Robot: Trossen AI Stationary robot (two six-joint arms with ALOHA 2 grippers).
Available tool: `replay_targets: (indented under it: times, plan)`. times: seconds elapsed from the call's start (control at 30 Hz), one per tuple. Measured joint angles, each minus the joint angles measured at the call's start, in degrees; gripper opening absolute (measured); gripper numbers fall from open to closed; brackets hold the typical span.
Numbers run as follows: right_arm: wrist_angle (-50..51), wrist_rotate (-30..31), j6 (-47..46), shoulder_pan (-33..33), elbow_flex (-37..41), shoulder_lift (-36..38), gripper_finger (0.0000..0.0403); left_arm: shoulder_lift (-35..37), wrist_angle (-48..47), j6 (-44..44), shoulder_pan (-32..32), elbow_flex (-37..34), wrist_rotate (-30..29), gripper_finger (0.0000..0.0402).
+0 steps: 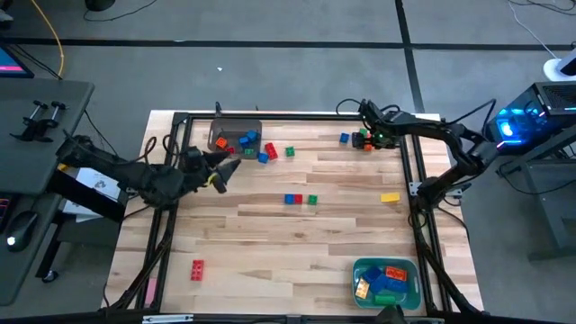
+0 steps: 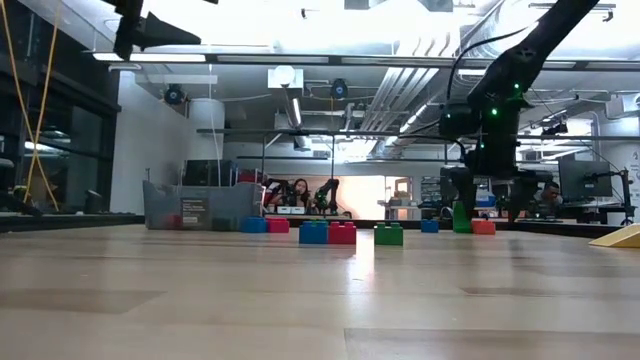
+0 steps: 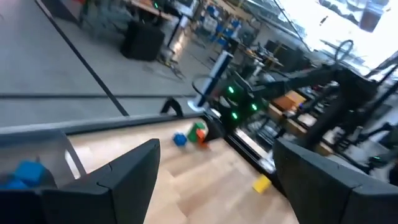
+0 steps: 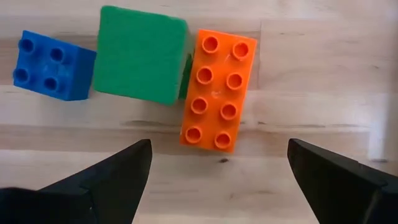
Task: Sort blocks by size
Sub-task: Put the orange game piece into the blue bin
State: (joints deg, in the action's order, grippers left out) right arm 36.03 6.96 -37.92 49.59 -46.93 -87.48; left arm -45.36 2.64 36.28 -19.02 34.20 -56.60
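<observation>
My right gripper is open at the table's far right, pointing down just over a long orange brick. This brick lies studs up on the table, with a green block against its long side and a blue cube beyond the green one. The fingers stand either side of the orange brick's near end and touch nothing. My left gripper is open and empty, raised above the table beside the grey bin. It also shows in the left wrist view.
Red, blue and green bricks lie by and in the grey bin. A blue, red and green row sits mid-table, with a yellow brick to its right and a red one near left. A teal bin at the near right holds several bricks.
</observation>
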Motion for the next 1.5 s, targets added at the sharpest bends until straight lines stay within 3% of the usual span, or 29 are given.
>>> replay_targets:
  times: [0.2, 0.33, 0.53, 0.77, 0.87, 1.03, 1.1, 1.3, 1.5]
  plan:
    - [-2.2, 2.8, -0.6, 0.0, 1.0, 0.0, 0.037, 0.0, 3.8, -8.8, 4.4, 0.0, 2.0, 0.0295]
    - [-3.7, 3.4, -2.4, 0.0, 1.0, -0.7, 0.0347, 0.1, 5.0, -12.6, 6.4, 0.0, 4.8, 0.0295]
    - [-4.7, 3.1, -5.6, -0.1, 0.8, -5.5, 0.0288, 0.1, 5.0, -13.0, 7.9, 0.0, 9.6, 0.0295]
    - [-6.3, 5.8, -7.0, -1.6, 0.5, -6.5, 0.0271, 0.1, 5.0, -13.0, 7.9, 0.0, 10.7, 0.0295]
    - [-6.0, 5.9, -6.8, -1.6, 0.4, -6.5, 0.024, 0.1, 4.9, -13.1, 7.9, 0.0, 10.7, 0.0295]
    - [-4.4, 6.0, -4.7, -1.6, 0.3, -6.5, 0.0136, 0.1, 4.9, -15.3, 7.9, 0.0, 10.7, 0.0295]
    - [-3.9, 5.6, -3.1, -1.6, 0.3, -6.1, 0.0136, 0.1, 4.9, -15.4, 7.9, 0.0, 10.7, 0.0295]
    - [5.2, 4.7, 2.1, -3.7, 0.7, 1.2, 0.0136, 4.2, 7.3, -15.5, 7.8, 0.0, 13.3, 0.0295]
    - [23.3, 5.2, 5.0, -9.4, 0.6, 17.9, 0.0136, 10.7, 9.3, -20.9, 7.8, 0.0, 12.7, 0.0295]
